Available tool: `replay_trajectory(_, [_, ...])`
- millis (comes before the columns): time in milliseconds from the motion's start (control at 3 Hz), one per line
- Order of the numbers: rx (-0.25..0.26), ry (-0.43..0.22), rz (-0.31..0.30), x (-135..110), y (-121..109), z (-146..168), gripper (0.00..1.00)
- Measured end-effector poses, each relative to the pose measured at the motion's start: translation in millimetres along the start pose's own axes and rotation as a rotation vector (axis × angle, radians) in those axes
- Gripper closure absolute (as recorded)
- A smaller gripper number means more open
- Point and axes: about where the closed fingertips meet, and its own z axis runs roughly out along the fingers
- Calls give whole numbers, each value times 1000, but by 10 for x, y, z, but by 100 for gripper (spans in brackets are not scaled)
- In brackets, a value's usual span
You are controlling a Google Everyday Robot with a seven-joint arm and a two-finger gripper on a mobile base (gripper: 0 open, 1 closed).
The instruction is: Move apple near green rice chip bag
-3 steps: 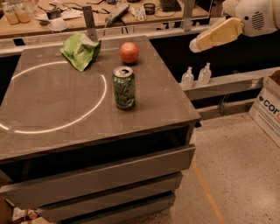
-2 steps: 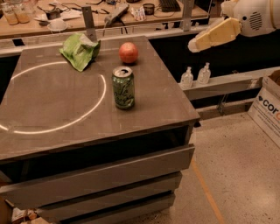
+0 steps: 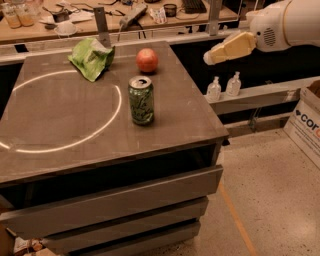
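The apple (image 3: 147, 60) is a small red-orange fruit resting near the far right of the dark tabletop (image 3: 75, 125). The green rice chip bag (image 3: 91, 59) lies crumpled at the far middle of the table, a short gap to the apple's left. The gripper (image 3: 212, 57) hangs in the air off the table's right edge, to the right of the apple and apart from it, on a white arm (image 3: 285, 22) coming in from the upper right. It holds nothing that shows.
A green soda can (image 3: 141, 100) stands upright in front of the apple. A bright ring of light (image 3: 117, 107) lies on the tabletop. Two small bottles (image 3: 223, 86) stand on a ledge to the right. A cardboard box (image 3: 306, 125) sits on the floor. A cluttered bench (image 3: 125, 12) runs behind.
The gripper has shifted slightly left toward the table. The apple, the bag and the can have not moved.
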Motion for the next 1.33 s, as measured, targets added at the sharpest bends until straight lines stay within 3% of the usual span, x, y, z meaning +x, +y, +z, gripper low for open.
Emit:
replay_trajectory(333, [-34,-34,28,218,-142,536,0])
replay_trajectory(667, [-172,-49,38,457,-148,1267,0])
replay_trajectory(1333, [-347,-60,7,565,146,2154,0])
